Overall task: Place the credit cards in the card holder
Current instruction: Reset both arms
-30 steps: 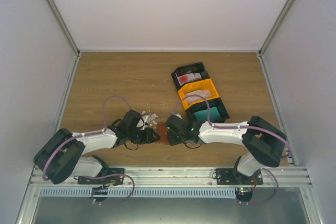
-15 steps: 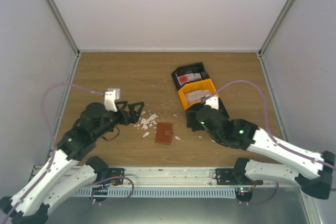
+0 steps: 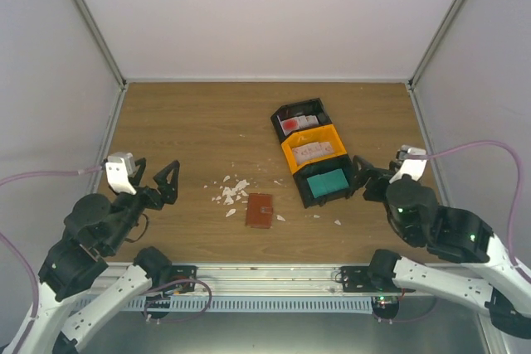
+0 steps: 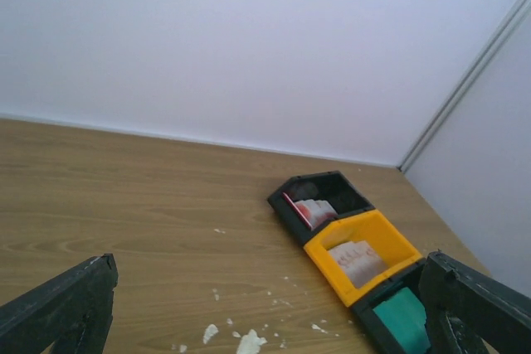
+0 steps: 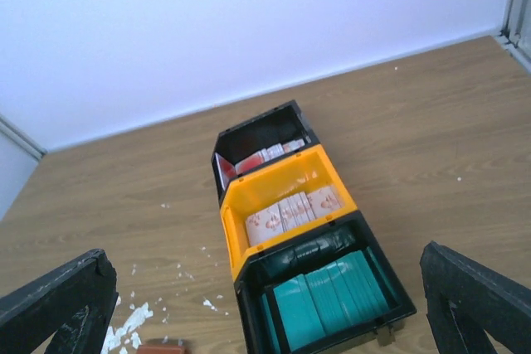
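Note:
The card holder [image 3: 260, 210] lies shut and flat on the wooden table, reddish-brown, with nothing touching it; only its edge [image 5: 162, 347] shows in the right wrist view. Credit cards stand in three bins: red-and-white ones [image 3: 294, 124] [image 5: 257, 157], whitish-pink ones [image 3: 315, 151] [image 5: 290, 213] and teal ones [image 3: 326, 181] [image 5: 332, 296]. My left gripper [image 3: 156, 178] [image 4: 270, 275] hangs open and empty, raised well to the holder's left. Right of the bins, my right gripper [image 3: 373, 178] [image 5: 265, 275] is raised, open and empty.
The bins form a diagonal row: a black one [image 3: 300, 109] farthest, a yellow one [image 3: 290, 148] in the middle, a black one [image 3: 353, 173] nearest. White torn scraps [image 3: 230, 192] lie just left of the holder, with a few more [image 3: 338, 222] near the closest bin. Walls enclose the table.
Both grippers were at the card holder a second ago. They have opened, let go and drawn back and up to the left and right sides. The holder stays on the table.

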You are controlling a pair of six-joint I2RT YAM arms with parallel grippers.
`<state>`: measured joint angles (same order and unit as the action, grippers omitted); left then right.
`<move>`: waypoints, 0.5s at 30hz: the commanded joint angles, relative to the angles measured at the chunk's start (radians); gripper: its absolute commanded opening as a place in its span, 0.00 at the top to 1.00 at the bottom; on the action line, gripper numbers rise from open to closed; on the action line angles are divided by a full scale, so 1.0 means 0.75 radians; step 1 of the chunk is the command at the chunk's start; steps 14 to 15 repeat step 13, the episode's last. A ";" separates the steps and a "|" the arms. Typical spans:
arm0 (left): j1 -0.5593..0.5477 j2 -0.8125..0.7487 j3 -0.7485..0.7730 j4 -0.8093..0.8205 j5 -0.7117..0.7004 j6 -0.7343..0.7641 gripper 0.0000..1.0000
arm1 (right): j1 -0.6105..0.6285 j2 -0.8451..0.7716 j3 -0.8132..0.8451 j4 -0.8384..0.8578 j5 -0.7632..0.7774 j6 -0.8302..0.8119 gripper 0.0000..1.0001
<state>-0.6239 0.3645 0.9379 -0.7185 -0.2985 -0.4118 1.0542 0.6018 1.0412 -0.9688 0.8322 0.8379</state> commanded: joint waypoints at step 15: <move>-0.006 -0.140 0.070 -0.038 -0.023 0.104 0.01 | -0.004 -0.174 0.007 0.004 0.092 0.011 0.00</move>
